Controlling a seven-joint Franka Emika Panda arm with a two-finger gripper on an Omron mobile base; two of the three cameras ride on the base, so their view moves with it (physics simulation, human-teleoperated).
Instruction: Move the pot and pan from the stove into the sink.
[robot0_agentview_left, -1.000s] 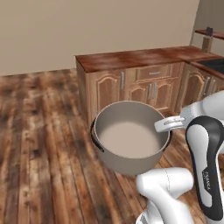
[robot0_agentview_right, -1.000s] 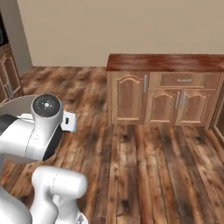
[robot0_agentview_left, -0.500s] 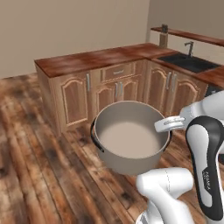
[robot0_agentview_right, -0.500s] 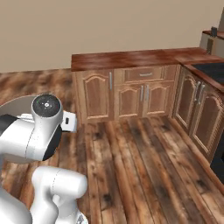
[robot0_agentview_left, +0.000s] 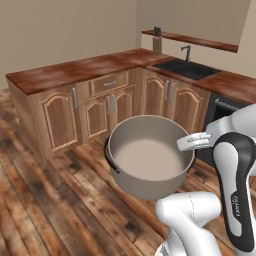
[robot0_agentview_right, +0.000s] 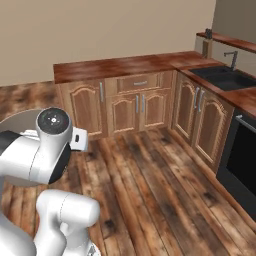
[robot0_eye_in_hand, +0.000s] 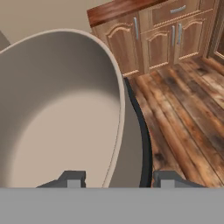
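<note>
- Small writing is seen on the arm's dark panel, too blurred to be read.
- The pot (robot0_agentview_left: 150, 160) is held upright above the wooden floor (robot0_agentview_left: 45, 210), well short of the sink (robot0_agentview_left: 186, 69).
- Its rim is clamped between the fingers (robot0_eye_in_hand: 72, 179), one inside the wall and one outside.
- The forearm is raised beside the pot.

The pot (robot0_agentview_left: 150, 160) hangs above the floor (robot0_agentview_left: 45, 200) in front of the base, with the corner run of cabinets (robot0_agentview_left: 100, 107) behind it from ten to two o'clock and the sink (robot0_agentview_left: 187, 69) in the counter (robot0_agentview_left: 75, 70) at one o'clock.
</note>
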